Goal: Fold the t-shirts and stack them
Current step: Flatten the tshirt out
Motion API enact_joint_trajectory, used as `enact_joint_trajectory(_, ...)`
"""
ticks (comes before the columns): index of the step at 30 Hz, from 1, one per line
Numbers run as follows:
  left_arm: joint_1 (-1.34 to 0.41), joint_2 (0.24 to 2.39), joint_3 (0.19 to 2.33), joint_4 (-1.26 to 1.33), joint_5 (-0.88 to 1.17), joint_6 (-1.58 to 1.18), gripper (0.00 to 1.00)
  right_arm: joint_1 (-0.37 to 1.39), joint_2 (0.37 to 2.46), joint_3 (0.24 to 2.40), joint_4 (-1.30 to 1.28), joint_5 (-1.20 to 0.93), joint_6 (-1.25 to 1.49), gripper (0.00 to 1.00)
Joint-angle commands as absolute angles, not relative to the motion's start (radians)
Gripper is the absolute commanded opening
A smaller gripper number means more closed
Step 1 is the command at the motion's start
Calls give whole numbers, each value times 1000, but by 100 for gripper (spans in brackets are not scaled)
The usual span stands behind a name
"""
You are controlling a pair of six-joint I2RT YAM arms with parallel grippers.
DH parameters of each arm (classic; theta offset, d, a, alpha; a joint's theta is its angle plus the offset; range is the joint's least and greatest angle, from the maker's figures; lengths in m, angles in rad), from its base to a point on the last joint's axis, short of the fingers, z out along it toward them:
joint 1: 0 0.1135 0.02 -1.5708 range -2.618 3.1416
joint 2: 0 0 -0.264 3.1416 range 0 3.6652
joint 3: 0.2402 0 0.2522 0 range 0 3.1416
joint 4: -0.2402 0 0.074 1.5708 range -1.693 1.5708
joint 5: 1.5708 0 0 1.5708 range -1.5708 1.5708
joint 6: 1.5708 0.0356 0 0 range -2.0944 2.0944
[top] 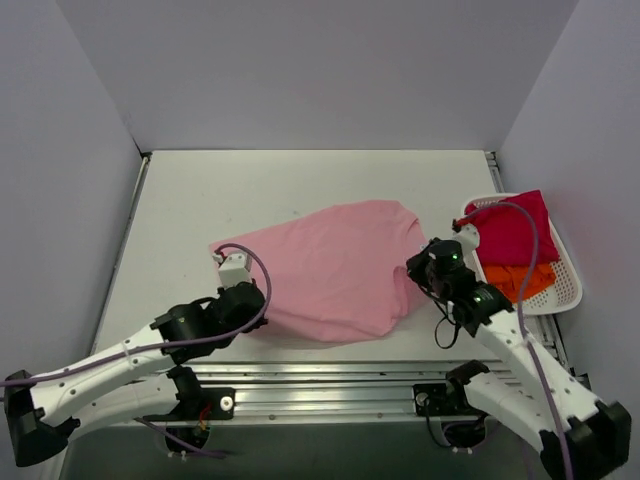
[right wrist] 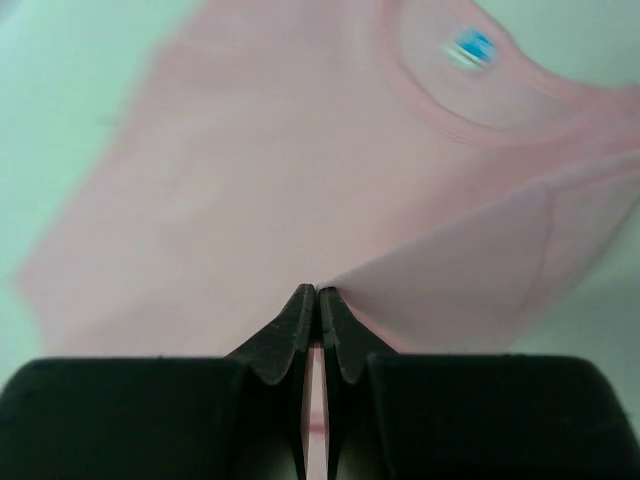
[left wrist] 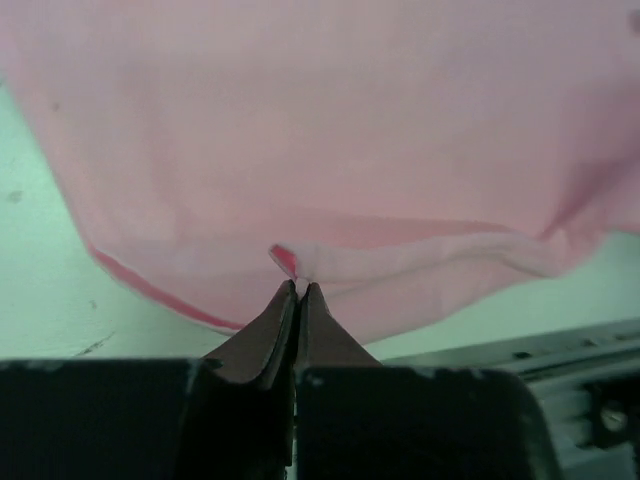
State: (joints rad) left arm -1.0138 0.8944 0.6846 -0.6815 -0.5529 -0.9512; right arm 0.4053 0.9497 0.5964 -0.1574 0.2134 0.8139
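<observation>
The light pink t-shirt (top: pixel 335 265) lies spread on the table's middle. My left gripper (top: pixel 228 262) is shut on its left edge, pinching a fold of the hem (left wrist: pixel 300 262) in the left wrist view. My right gripper (top: pixel 420 265) is shut on its right edge, and the cloth (right wrist: pixel 300 180) rises in a fold from the jaws in the right wrist view. The collar with a blue label (right wrist: pixel 472 47) shows at the far end there. The magenta-red t-shirt (top: pixel 515 228) and the orange t-shirt (top: pixel 520 277) lie in the white basket (top: pixel 570 290) at right.
White walls close in the table on the left, back and right. A metal rail (top: pixel 330 375) runs along the near edge in front of the arm bases. The basket stands against the table's right edge.
</observation>
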Motion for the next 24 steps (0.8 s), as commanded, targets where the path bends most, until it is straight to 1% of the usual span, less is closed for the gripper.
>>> enact_joint_trajectory(1,-1069,758,816,-686,-572,-787,2,446,673,716,-189,129,747,0)
enact_joint_trajectory(2,-1074,712,848,-671,-522,-699,2,448,616,748,-170,70,709,0)
enact_joint_trajectory(4,-1083,663,871,-615,-461,-585,2,448,473,817,-172,45,657,0)
enact_joint_trajectory(6,-1098,583,905,-545,-399,-543,2,446,363,866,-170,16,614,0)
enact_joint_trajectory(7,-1117,559,907,-508,-362,-484,2,446,332,891,-169,12,595,0)
enact_joint_trajectory(9,-1118,497,952,-468,-318,-457,2,445,258,955,-158,11,560,0)
enact_joint_trajectory(11,-1118,448,985,-395,-270,-404,2,439,232,1008,-158,11,537,0)
enact_joint_trajectory(12,-1117,434,1018,-352,-214,-384,2,434,216,1066,-158,11,525,0)
enact_joint_trajectory(15,-1115,390,1071,-278,-138,-310,2,408,195,1175,-158,-43,486,0)
enact_joint_trajectory(19,-1098,350,1104,-143,-12,-255,2,345,186,1285,-144,-72,462,0)
enact_joint_trajectory(20,-1091,339,1111,-123,47,-252,2,315,189,1307,-140,-87,459,0)
enact_joint_trajectory(24,-996,362,1202,-98,135,-256,2,242,253,1416,-111,-124,475,0)
